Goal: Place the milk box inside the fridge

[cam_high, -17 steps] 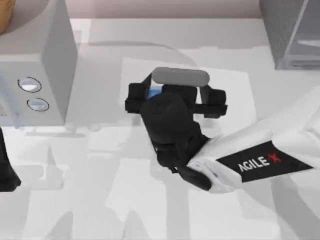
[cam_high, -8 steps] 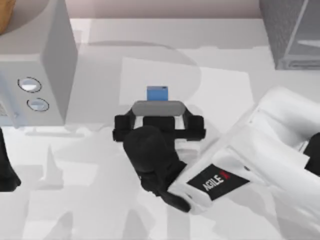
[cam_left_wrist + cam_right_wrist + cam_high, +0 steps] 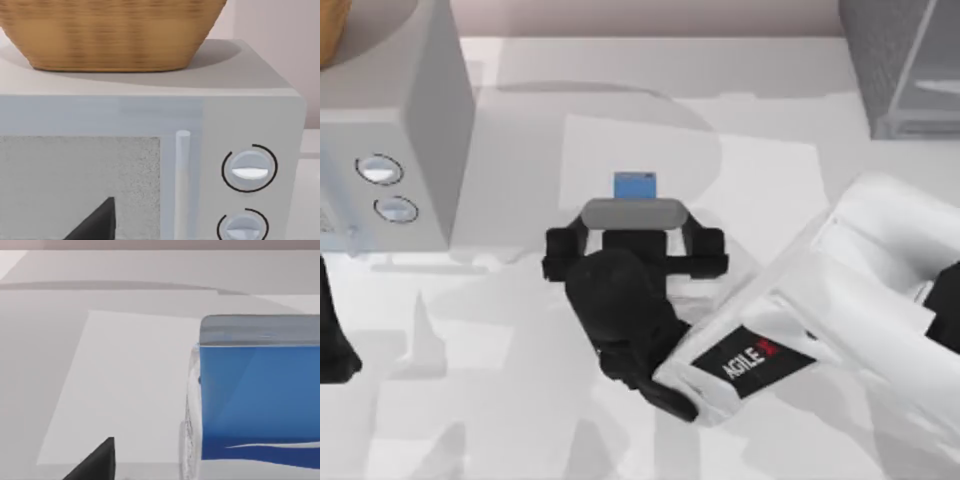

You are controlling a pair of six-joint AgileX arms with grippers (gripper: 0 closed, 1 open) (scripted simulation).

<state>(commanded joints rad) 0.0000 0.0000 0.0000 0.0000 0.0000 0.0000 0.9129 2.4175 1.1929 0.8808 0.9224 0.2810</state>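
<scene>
Hovering our right gripper [image 3: 635, 232] just in front of the milk box [image 3: 634, 186], claw state we cannot tell, carton mid-table, well apart from fridge [image 3: 900, 60] at far right, left arm [image 3: 332, 335] parked at left edge.

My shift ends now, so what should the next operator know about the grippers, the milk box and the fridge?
Right gripper: on the near side of the milk box, at the table's middle; grip state unclear.
Left arm: parked at the table's left edge, facing the microwave with a basket on top.
Fridge: far right corner.
Done: nothing placed; the box stands on the table.
Left: grasp the box, carry it to the fridge, set it inside.
</scene>
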